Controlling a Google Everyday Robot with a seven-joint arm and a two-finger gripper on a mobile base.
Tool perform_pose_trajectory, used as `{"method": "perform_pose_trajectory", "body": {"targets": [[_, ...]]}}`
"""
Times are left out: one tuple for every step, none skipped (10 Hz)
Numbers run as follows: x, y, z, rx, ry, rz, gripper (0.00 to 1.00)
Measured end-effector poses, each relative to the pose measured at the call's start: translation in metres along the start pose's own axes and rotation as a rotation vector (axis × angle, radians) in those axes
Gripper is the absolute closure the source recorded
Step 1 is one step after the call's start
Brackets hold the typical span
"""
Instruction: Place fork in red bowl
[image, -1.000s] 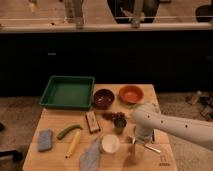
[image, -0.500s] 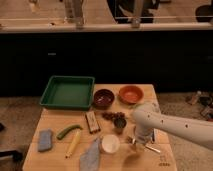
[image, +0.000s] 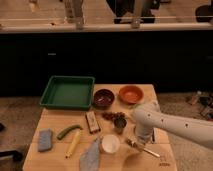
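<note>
A slim silvery fork (image: 143, 148) lies flat on the wooden table (image: 55, 117) near its front right, with the handle pointing to the lower right. My gripper (image: 138, 135) hangs down from the white arm (image: 170, 125), which reaches in from the right. It is closing on the fork's middle. An orange-red bowl (image: 131, 94) stands at the table's far right, behind the arm. A darker maroon bowl (image: 104, 98) stands to its left.
A green tray (image: 67, 92) is at the back left. Grapes (image: 115, 116), a dark cup (image: 120, 125) and a white cup (image: 110, 144) sit left of the gripper. A grey cloth (image: 90, 155), banana (image: 73, 144), green vegetable (image: 68, 131), brown bar (image: 92, 121) and blue sponge (image: 45, 140) lie further left.
</note>
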Motion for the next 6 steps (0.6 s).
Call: {"method": "perform_pose_trajectory", "body": {"targets": [[-0.0024, -0.0033, 0.0017, -0.013, -0.010, 0.001, 1.00], [0.0022, -0.0017, 0.0024, -0.016, -0.007, 0.006, 1.00], [0.0013, -0.0006, 0.0014, -0.018, -0.005, 0.004, 1.00], [0.0024, -0.0001, 0.0015, -0.021, -0.004, 0.006, 1.00], [0.0023, -0.0003, 0.0014, -0.020, -0.002, 0.004, 1.00], [0.0022, -0.0011, 0.0036, -0.038, -0.003, 0.010, 1.00]]}}
